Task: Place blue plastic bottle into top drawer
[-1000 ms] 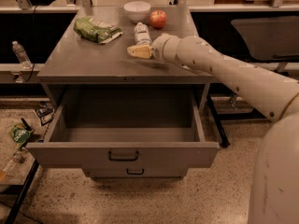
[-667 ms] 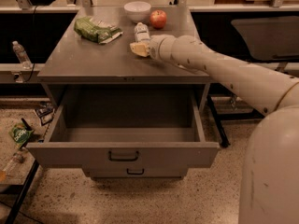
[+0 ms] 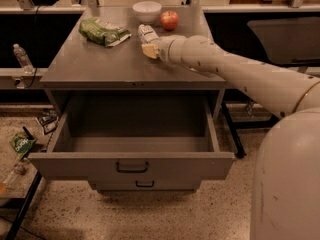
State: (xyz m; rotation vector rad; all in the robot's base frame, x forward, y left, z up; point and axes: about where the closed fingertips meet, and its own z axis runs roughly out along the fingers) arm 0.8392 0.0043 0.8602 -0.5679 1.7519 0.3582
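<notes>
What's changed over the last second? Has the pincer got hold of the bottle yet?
The pincer has crept slightly toward the back of the table, closing on the near end of the blue plastic bottle. Contact cannot be told; nothing has been lifted or let go. The bottle's far end has shifted left, the top drawer remains pulled open, and the apple, bowl and green bag have not moved.

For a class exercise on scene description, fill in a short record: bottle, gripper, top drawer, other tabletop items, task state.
bottle: on the tabletop, between bowl and gripper
gripper: over the tabletop, at the bottle's near end
top drawer: pulled open
other items: apple, green bag
task state: bottle not yet in drawer
</notes>
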